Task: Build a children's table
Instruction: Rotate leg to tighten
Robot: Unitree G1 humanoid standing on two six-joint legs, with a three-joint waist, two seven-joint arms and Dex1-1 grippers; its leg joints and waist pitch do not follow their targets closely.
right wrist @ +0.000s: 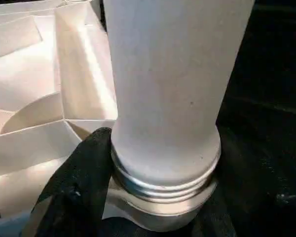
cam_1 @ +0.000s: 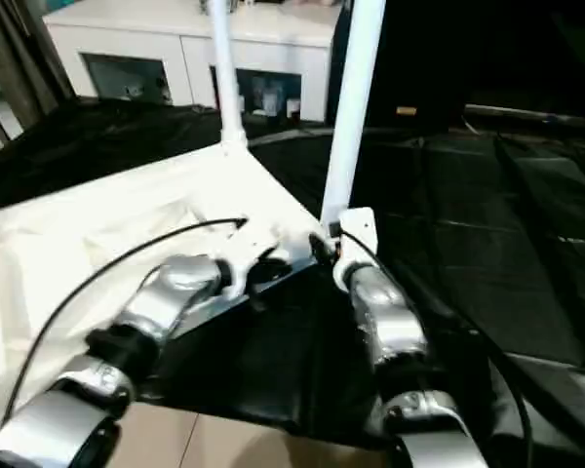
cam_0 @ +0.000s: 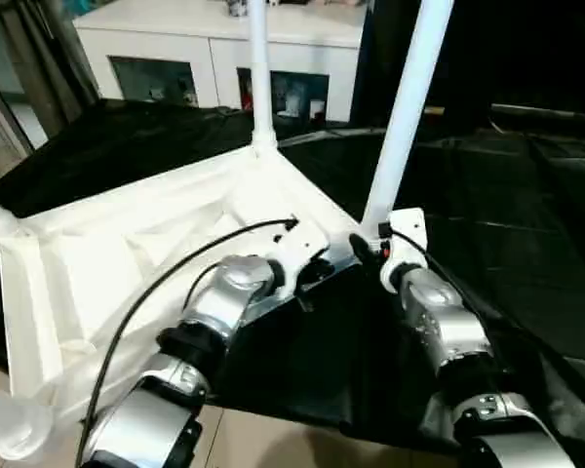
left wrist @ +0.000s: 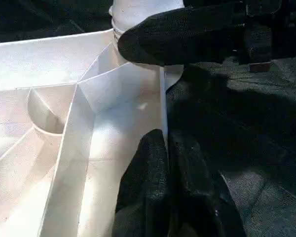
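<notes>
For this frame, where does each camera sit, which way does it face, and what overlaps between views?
Left eye view: head, looking down over both silver forearms at the upturned tabletop.
Right eye view: same scene, slightly offset.
Left wrist view: along the left gripper, pinching the tabletop's rim.
Right wrist view: along the right gripper, at the near leg and its threaded base.
Shared: both wrist views show that leg's corner.
</notes>
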